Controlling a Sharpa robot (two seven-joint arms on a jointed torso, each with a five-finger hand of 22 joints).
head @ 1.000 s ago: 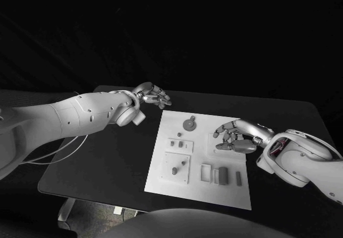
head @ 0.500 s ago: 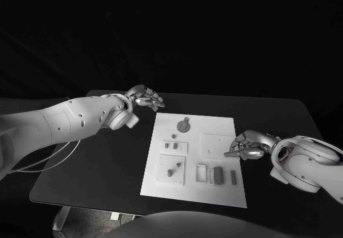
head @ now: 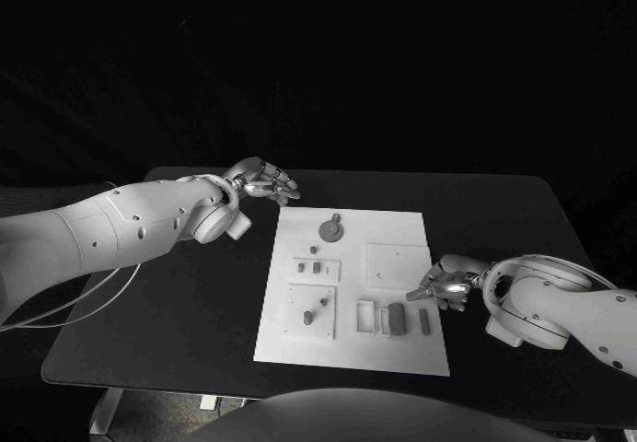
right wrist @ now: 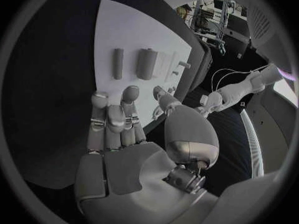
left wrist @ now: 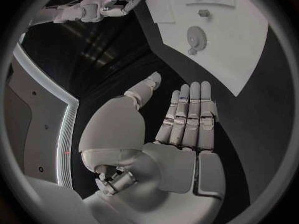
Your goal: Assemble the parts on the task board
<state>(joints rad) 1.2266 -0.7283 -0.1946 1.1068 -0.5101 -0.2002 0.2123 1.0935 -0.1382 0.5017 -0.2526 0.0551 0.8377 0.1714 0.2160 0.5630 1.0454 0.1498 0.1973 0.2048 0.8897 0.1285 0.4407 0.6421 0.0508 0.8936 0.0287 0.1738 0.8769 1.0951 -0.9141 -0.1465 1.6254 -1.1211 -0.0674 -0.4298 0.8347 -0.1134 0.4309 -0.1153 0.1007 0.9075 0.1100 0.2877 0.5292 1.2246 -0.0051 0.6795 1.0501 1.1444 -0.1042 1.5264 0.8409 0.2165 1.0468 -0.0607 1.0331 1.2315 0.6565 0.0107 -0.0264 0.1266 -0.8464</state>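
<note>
Hovering at the board's (head: 348, 359) right edge, my right hand (head: 444, 286) holds nothing; its fingers lie loosely extended and close together, as the right wrist view (right wrist: 118, 134) shows plainly. The nearest parts are two loose bars: a slim bar (head: 425, 319) and a thicker bar (head: 396, 319), lying side by side on the board's near right corner. From my right hand they sit at about 7 o'clock, just beside it, and each runs with its long axis 12 to 6. I judge a pick would want the fingers across that axis, closing from 3 and 9.

My left hand (head: 266, 180) hangs over the bare counter (head: 173, 304) past the board's far left corner, empty, fingers straight and together. The gear (head: 330, 226) lies at about 4 o'clock from it, near; the bars are well apart from it, so the right hand is the nearer one.
</note>
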